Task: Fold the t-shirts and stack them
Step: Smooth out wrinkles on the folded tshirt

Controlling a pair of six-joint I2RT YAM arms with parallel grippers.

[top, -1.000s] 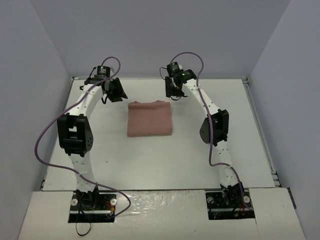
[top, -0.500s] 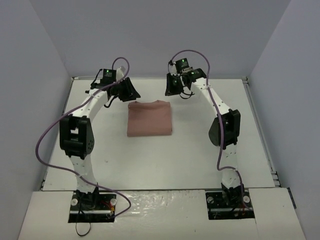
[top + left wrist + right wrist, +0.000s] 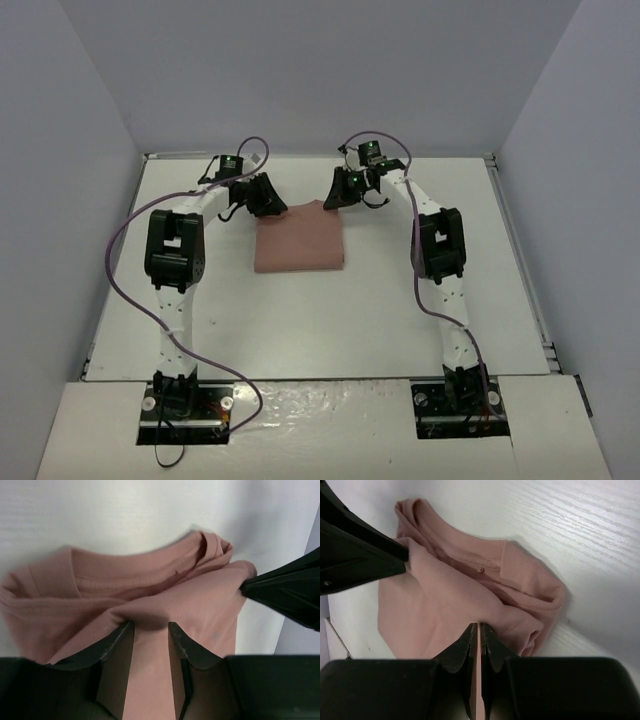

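Dusty salmon-pink soft cotton t-shirt [image 3: 298, 238] lay folded into a neat rectangle on the white laminate table [image 3: 480, 290]. It sat mid-width and toward the far half, with its collar [image 3: 130, 585] end farthest from the arm bases.

Left gripper [image 3: 262, 196] was at the far-left corner of the shirt. Its jaws were part-way closed, with a thick bunched fold of cloth between the pads. Right gripper [image 3: 340, 190] was at the far-right corner. Its fingers were pressed almost together on a thin layer of fabric, and only a sliver of pink showed between them. Both wrist views showed the cloth drawn up in small tents to the fingertips.

Handling, as judged:
- Light and limp, with no stiffness of its own. It would sag and drape between the two holds.
- Not slippery and not fragile.
- The layers could slide apart or unfold if only the top ply were lifted.
- The two far corners looked like the sensible holds. A pinch through all layers would keep the fold intact.

Room:
- The far table edge and the grey back wall [image 3: 320, 80] were close behind the grippers, leaving little slack that way.
- Bare table lay on the near side and to both flanks.
- The side walls stood well apart from the shirt.
- Pulling toward the bases looked the freest direction.
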